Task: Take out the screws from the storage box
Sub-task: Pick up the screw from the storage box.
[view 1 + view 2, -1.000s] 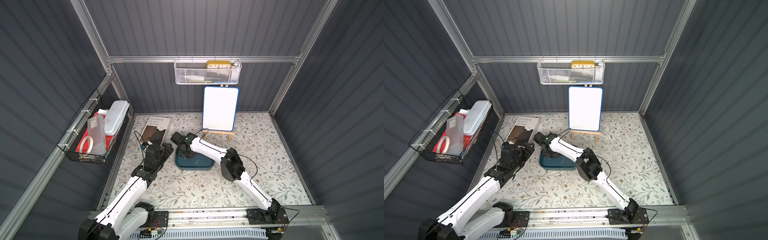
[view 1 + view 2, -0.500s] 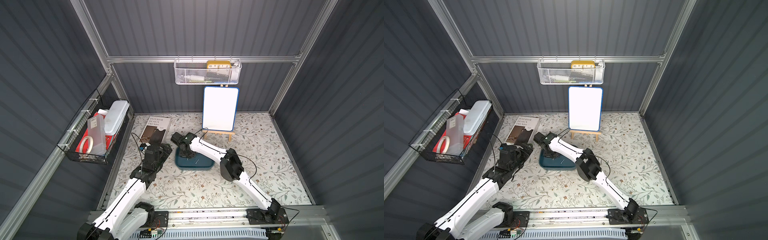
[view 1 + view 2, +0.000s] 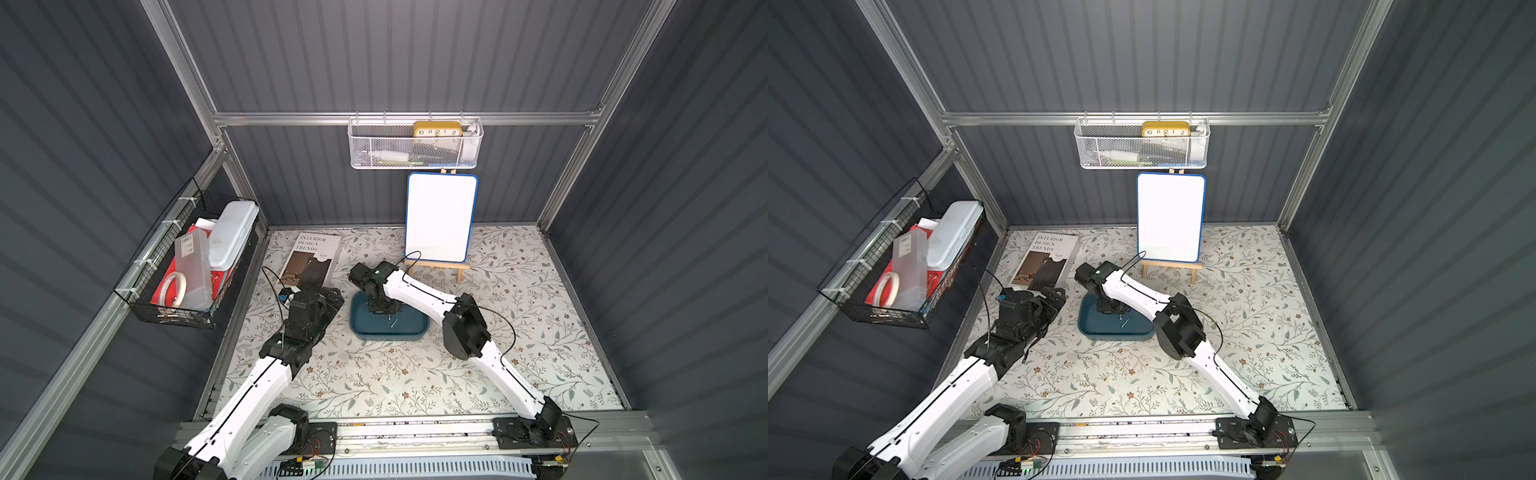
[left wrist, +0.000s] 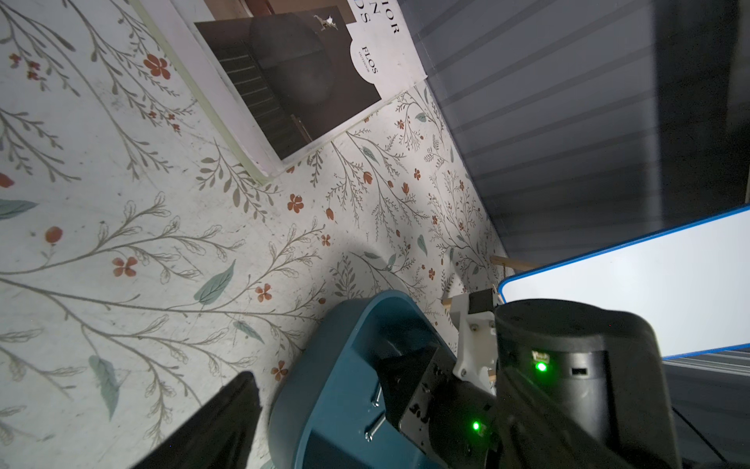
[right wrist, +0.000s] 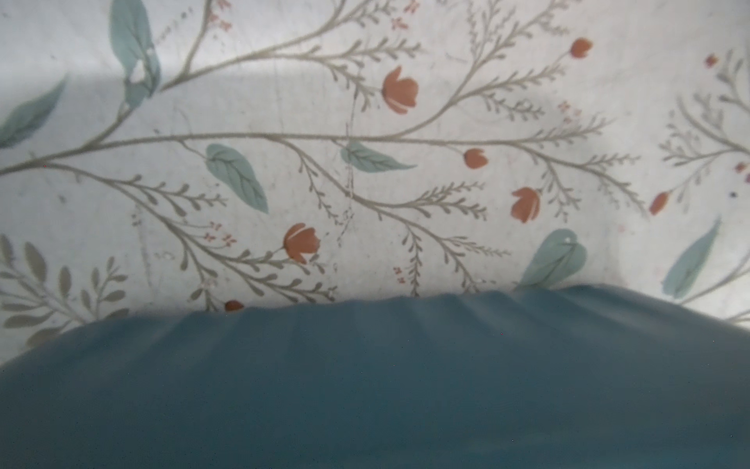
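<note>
Holds left hand just beside the teal storage box, fingers spread wide, nothing in them. Finds at least two screws lying loose on the box floor. Reaches right hand down into the box next to them; cannot tell whether spread, closed or gripping. Shows screws out on the worktop. Judged: removal largely done.
</note>
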`<state>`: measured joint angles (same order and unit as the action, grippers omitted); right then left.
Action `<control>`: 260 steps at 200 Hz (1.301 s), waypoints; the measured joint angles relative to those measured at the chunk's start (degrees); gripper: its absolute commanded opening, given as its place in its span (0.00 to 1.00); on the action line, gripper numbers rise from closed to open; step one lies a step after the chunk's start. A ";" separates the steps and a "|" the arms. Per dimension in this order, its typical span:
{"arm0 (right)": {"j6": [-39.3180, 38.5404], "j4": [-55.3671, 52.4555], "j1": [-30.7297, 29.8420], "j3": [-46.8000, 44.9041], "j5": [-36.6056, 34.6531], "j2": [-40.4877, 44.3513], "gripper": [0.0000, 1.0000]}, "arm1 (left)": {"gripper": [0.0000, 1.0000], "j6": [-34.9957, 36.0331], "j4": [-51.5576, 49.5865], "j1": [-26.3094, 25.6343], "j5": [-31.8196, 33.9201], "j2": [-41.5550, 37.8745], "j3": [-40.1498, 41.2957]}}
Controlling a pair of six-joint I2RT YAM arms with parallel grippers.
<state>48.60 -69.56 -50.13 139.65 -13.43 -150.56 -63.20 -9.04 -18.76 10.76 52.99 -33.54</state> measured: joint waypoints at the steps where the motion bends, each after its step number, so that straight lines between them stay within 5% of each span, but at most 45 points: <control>1: 0.02 0.04 0.00 -0.04 0.04 0.00 0.12 | 0.94 0.00 0.00 0.00 -0.02 0.00 0.00; 54: 0.02 3.61 1.03 -5.27 2.84 2.97 0.04 | 0.94 -0.28 -0.04 0.00 -0.66 1.03 0.00; 260: -4.68 15.52 4.17 -32.41 4.55 28.46 0.04 | 0.92 3.74 1.79 0.00 -8.22 6.40 -2.16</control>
<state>43.92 -54.04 -45.95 107.24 -8.88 -122.10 -59.46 -7.25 -18.76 2.55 59.40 -35.70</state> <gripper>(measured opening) 0.072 0.925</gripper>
